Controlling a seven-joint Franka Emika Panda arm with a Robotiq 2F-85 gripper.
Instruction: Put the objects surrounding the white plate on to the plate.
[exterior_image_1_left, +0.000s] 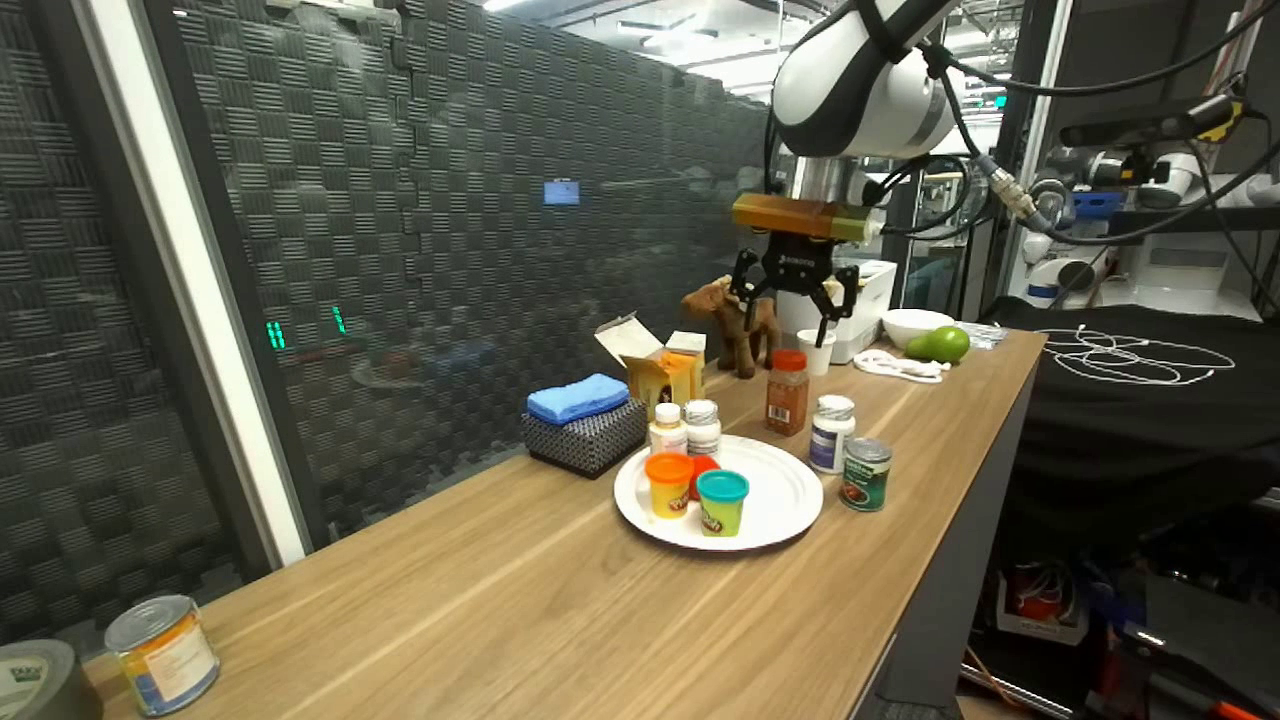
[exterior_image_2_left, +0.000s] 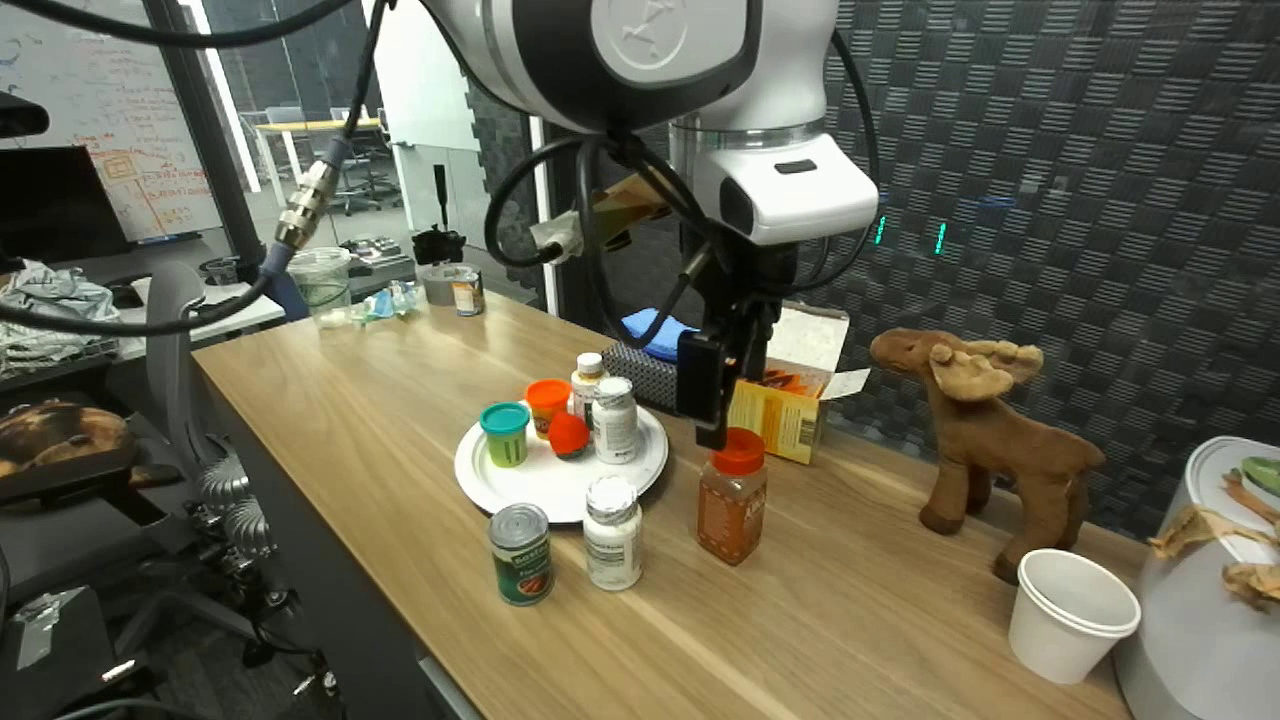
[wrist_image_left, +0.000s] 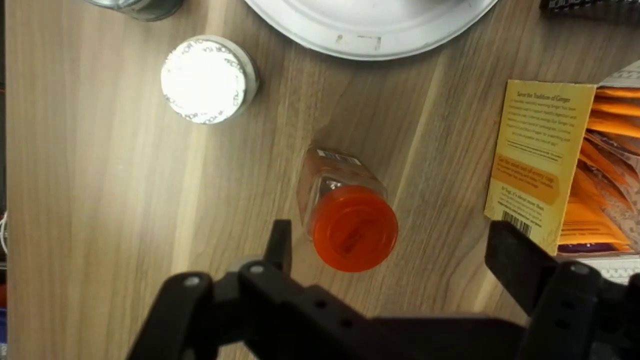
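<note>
I hold the gripper (exterior_image_1_left: 785, 330) spread wide over the red-capped jar (exterior_image_1_left: 787, 400); 2 Play-Doh tubs (exterior_image_1_left: 670, 490) stand on the plate (exterior_image_1_left: 782, 495).

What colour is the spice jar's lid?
The jar's lid is orange-red, clearest in the wrist view.

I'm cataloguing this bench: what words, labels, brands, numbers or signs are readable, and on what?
"the Tradition of Ginger": box, first word unclear
"Get the most out of every cup": box
"At Yogi, it's about more than": box
"ROBOTIQ", apparently: pincer
Too small or blurred: box's small print, cans, bottles, jar, tubs, tape, whiteboard, green marks.
</note>
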